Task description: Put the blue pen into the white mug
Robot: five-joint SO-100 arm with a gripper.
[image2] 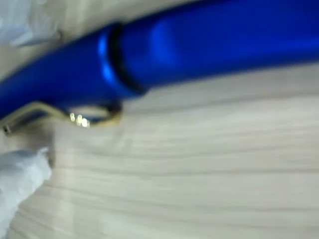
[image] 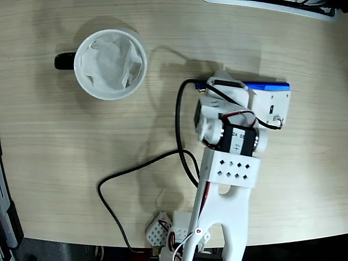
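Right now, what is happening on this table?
A white robot arm has its gripper down over the blue pen, which lies on the wooden table. The wrist view shows the pen very close. Whether the fingers have closed is unclear. The white mug, lined with tissue, stands apart at upper left.

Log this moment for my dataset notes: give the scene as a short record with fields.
surface: pale wood-grain table
blue pen: lying on the table, mostly hidden under the arm's head in the fixed view
white mug: upright, apart from the pen, tissue inside, black handle pointing left
end effector: over the pen; open or shut cannot be told
black cable: looped across the table
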